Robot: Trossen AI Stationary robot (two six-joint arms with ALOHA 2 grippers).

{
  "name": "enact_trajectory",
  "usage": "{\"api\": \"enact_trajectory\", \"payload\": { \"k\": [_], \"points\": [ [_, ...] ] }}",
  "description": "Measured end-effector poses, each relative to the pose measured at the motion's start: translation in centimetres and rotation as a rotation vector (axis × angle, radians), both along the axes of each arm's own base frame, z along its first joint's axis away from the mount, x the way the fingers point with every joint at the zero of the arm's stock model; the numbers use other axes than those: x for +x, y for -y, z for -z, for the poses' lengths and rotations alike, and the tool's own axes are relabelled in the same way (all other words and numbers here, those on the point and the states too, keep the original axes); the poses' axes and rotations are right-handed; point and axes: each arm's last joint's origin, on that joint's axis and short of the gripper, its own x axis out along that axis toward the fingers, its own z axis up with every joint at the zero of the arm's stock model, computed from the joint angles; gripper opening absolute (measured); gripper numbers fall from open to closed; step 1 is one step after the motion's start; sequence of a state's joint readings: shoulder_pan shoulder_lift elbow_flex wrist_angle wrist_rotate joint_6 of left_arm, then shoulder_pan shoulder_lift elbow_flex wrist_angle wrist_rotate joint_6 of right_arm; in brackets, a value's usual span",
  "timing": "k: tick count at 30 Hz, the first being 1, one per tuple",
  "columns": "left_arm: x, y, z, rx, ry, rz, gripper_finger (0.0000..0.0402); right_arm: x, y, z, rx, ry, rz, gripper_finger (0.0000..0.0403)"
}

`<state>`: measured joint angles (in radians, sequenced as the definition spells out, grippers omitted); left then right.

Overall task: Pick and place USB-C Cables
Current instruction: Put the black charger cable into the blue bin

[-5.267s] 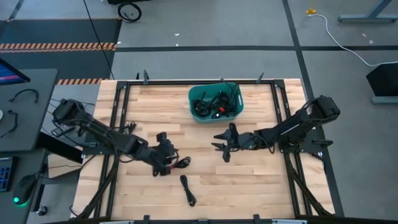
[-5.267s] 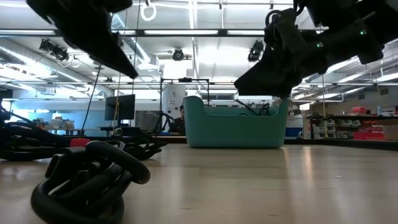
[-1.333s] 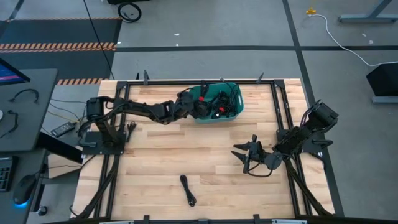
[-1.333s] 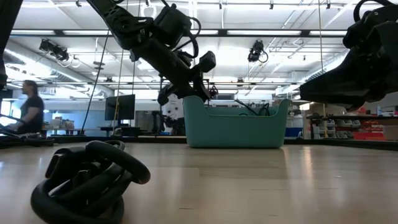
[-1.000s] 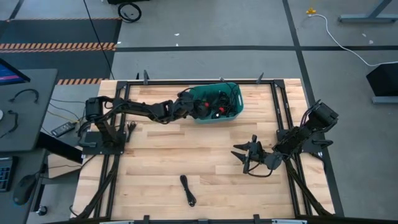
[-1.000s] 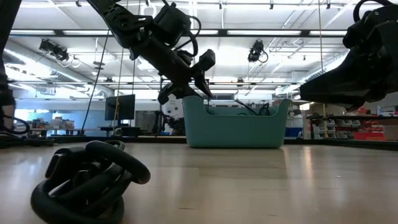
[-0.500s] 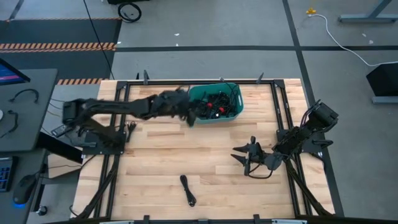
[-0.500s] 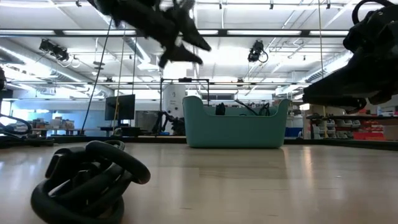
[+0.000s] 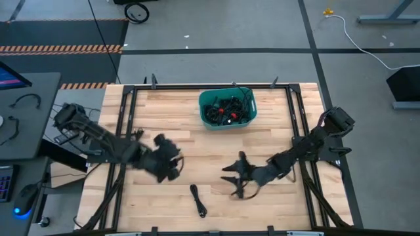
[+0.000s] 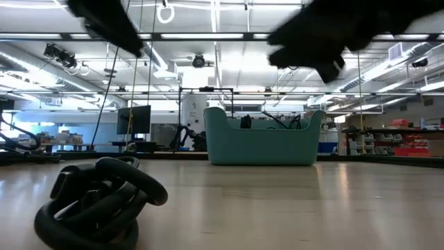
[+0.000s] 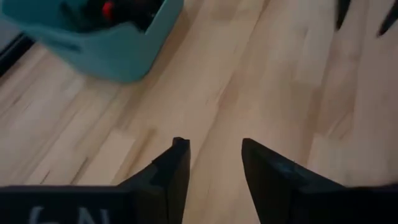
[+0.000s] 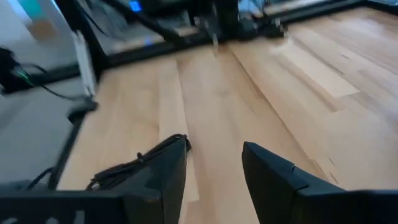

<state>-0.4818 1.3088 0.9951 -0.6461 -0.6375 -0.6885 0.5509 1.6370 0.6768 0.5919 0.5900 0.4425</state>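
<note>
One coiled black USB-C cable [image 9: 198, 200] lies loose on the wooden table near its near edge. It is large in the low view's foreground [image 10: 97, 205] and shows past my right fingers [image 12: 134, 165]. Several more cables, some with red ties, lie in the teal bin [image 9: 227, 108] at the table's far middle. My left gripper [image 9: 174, 164] hovers open over the table's left-middle [image 11: 214, 146]. My right gripper [image 9: 231, 178] hovers open just right of the loose cable [image 12: 214, 146]. Neither holds anything.
The teal bin [image 10: 263, 135] stands upright near the far edge, and its corner shows in the left wrist view [image 11: 106, 37]. A black metal frame [image 9: 125, 131] runs along the table's left, right and far sides. Bare wood lies between the two grippers.
My left gripper has pulled back from the teal bin, swinging toward the table's near-left and ending over the left-middle, empty. My right gripper has moved from the right side toward the table's middle, nearing the loose cable. The cable has not moved.
</note>
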Motion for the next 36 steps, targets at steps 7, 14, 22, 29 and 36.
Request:
{"api": "enact_trajectory", "payload": {
  "k": [7, 14, 22, 29, 36],
  "points": [
    [-4.4, 3.9, 1.3, 0.102, 0.067, -0.051, 0.0143, 7.3, -3.2, -3.5, -0.012, -0.204, 0.08, 0.0203],
    [-6.4, 4.6, 1.5, 0.158, 0.181, -0.126, 0.0142, 14.0, -6.1, -1.4, 0.112, -0.336, 0.111, 0.0257],
    [-6.5, 4.5, 1.3, 0.199, 0.229, -0.141, 0.0142, 17.3, -8.4, 2.0, 0.156, -0.586, 0.198, 0.026],
    [-6.4, 4.6, 2.4, 0.17, 0.26, -0.156, 0.0142, 18.3, -10.3, 5.0, 0.163, -0.653, 0.156, 0.0207],
    [-6.3, 4.7, 4.9, 0.071, 0.303, -0.164, 0.0142, 15.5, -9.6, 4.3, -0.085, -0.829, 0.209, 0.0059]
  ]
}}
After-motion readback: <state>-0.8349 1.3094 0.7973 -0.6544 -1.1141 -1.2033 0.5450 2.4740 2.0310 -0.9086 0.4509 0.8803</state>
